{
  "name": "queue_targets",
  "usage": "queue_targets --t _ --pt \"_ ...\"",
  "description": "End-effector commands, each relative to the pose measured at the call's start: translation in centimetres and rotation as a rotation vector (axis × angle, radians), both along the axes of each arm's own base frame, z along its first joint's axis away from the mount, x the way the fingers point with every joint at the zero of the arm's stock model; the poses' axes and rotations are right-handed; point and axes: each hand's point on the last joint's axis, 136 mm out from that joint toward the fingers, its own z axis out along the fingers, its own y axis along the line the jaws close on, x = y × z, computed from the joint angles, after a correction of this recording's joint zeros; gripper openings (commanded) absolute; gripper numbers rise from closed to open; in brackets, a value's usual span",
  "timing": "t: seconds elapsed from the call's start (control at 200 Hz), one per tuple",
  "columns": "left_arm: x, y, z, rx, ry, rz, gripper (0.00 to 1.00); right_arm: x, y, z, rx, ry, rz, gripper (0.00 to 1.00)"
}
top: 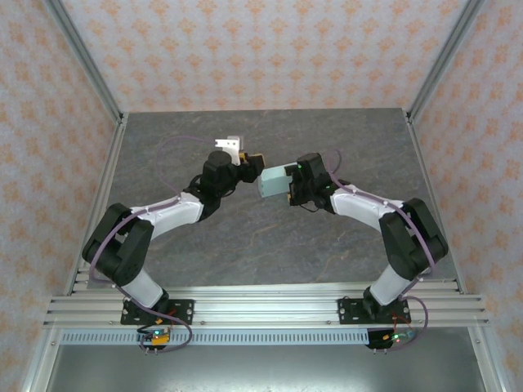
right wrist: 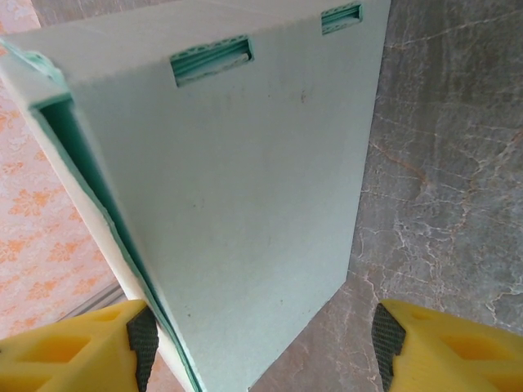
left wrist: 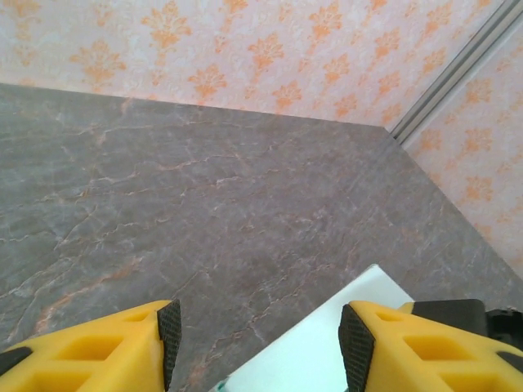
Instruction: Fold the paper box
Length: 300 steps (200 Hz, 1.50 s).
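We see the grey veined bench [top: 245, 253], closed in by walls [top: 245, 49] of orange-patterned paper. The left arm [top: 163, 214] and the right arm [top: 368, 208] bend toward each other over its middle, and the paper box [top: 273, 183] is between their tips. The right gripper [right wrist: 261, 347] stands apart around the box: one pad [right wrist: 143, 339] touches its edge, the other is clear of it. The left gripper [left wrist: 257, 347] is spread too, with a corner of the box just beside one yellow finger [left wrist: 425, 343]. We cannot tell if the box rests on the bench. Two small slots [right wrist: 211, 59] are cut in its broad face.

The paper box [right wrist: 237, 204] sits between the right gripper's [right wrist: 263, 343] 2 spread fingers [right wrist: 65, 347].
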Motion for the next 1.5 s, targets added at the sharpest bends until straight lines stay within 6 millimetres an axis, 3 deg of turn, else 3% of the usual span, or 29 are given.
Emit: queue_targets --t 0.0,0.185,0.355,0.556,0.646,0.731,0.871,0.946,1.031,1.211,1.281,1.382,1.497 --pt "0.2 -0.6 -3.6 0.013 0.081 -0.021 0.57 -3.2 -1.1 -5.2 -0.093 0.191 0.027 0.70" --pt "-0.9 -0.5 -9.4 0.046 0.184 -0.023 0.56 -2.5 -0.8 -3.8 -0.090 0.168 0.032 0.70" --pt "-1.8 1.6 -13.3 0.104 0.251 0.058 0.56 -0.9 -0.4 -1.1 -0.037 0.124 0.027 0.74" --pt "-2.1 1.8 -13.4 0.096 0.252 0.064 0.56 0.4 -3.0 2.1 -0.034 0.066 -0.012 0.77" --pt "-2.1 1.7 -13.3 0.096 0.251 0.058 0.56 0.9 -4.1 2.4 -0.077 0.048 -0.019 0.79" --pt "-2.1 1.6 -13.4 0.098 0.249 0.053 0.56 0.8 -5.1 0.4 -0.130 0.069 -0.037 0.82" --pt "-2.1 1.6 -13.7 0.105 0.248 0.051 0.56 0.5 -5.6 -5.1 -0.086 0.167 -0.049 0.82" --pt "-2.1 1.4 -13.7 0.114 0.245 0.037 0.56 0.4 -5.3 -5.9 -0.049 0.184 -0.036 0.82" --pt "-2.2 1.6 -13.6 0.130 0.237 0.038 0.56 0.6 -5.5 -4.5 -0.052 0.167 -0.036 0.82" --pt "-2.3 1.5 -13.7 0.147 0.236 0.026 0.56 2.8 -6.2 2.0 -0.086 0.034 -0.032 0.84" --pt "-2.3 1.6 -13.9 0.150 0.237 0.032 0.56 3.9 -6.0 3.4 -0.091 0.005 -0.018 0.86" --pt "-2.3 1.5 -14.1 0.134 0.244 0.036 0.56 5.2 -5.5 3.0 -0.041 0.022 -0.013 0.86" --pt "-2.3 1.7 -14.3 0.116 0.246 0.052 0.56 4.9 -5.6 0.4 -0.029 0.081 -0.031 0.86"
